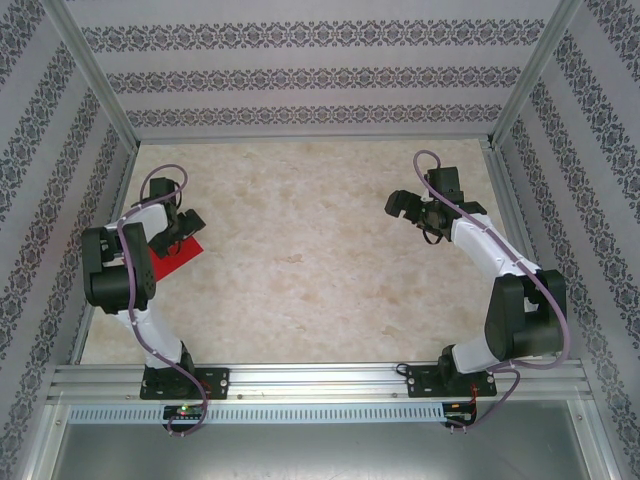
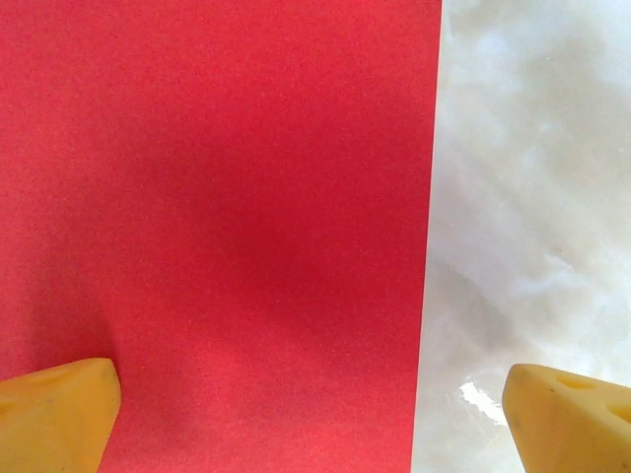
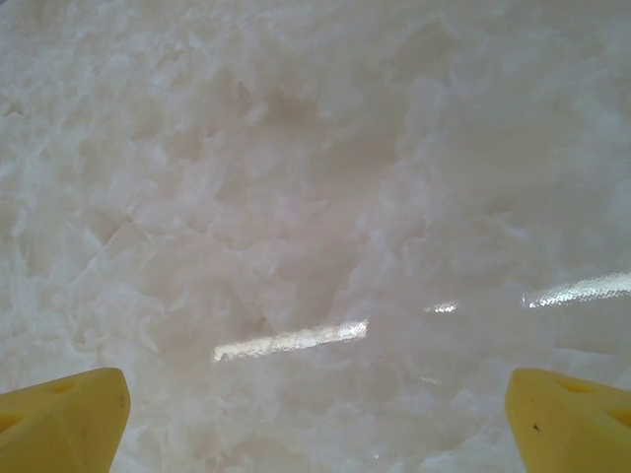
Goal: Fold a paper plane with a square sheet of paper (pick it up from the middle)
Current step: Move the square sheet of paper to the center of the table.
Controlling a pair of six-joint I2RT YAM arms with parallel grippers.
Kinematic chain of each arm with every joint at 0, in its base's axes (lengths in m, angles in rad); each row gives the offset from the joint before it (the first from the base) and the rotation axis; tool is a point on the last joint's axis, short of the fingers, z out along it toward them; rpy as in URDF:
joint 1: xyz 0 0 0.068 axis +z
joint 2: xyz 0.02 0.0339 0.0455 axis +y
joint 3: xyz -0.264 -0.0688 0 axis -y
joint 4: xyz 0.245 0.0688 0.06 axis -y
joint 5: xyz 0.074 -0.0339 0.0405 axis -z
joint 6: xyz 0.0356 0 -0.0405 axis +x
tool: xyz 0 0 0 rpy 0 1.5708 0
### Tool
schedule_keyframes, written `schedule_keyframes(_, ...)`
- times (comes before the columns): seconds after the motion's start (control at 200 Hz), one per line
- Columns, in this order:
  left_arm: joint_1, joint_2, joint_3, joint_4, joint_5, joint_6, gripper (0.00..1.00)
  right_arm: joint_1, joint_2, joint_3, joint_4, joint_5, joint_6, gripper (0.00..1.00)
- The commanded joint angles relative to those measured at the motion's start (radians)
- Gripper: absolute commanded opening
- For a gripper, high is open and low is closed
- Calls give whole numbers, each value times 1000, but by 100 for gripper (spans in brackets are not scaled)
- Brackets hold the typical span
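Hovering my left gripper (image 2: 314,419), fingers spread wide, over the square sheet of paper (image 2: 217,217), flat and unfolded at the left of the table (image 1: 320,270). My right gripper (image 3: 315,419) waits well apart, equally spread. I judge every fold remains.

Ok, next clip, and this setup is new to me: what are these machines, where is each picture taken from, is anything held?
Two robot arms, bolted at the near edge of a table. The overhead picture looks down on both: left arm, right arm. The other two come from cameras on the wrists; the yellow fingertips at the bottom are each arm's own. A red sheet of paper lies on the table, under the left arm's open jaws. The right arm's jaws are open over the tabletop. Nothing is held.
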Motion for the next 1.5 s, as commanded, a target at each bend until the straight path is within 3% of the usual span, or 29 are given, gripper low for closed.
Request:
schedule_keyframes(0.0,-57,45,2,-71,90,-29,100,9,-2,22,-22,29,0,98)
schedule_keyframes(0.19,-209,6,-39,-79,105,-86,100,8,-17,3,-31,48,-1,98)
schedule_keyframes(0.58,-687,5,-87,93,177,-378,100,9,-97,-38,-73,53,-21,98)
schedule_keyframes(0.709,-764,3,-41,143,220,-436,100,10,-157,-89,-24,-18,-30,98)
schedule_keyframes(0.879,-735,-89,15,105,204,-392,100,89,-138,-75,-48,-80,48,96)
schedule_keyframes(1.044,-620,-215,-21,25,159,-349,100,414,-39,13,-46,44,174,89)
schedule_keyframes(1.189,-475,-331,-123,1,175,-335,100,603,176,187,-68,60,207,68)
schedule_keyframes(1.304,-377,-426,-179,-44,155,-302,100,687,346,347,-115,54,198,53)
schedule_keyframes(1.499,-290,-533,-233,-99,118,-249,100,736,550,521,-164,20,190,52)
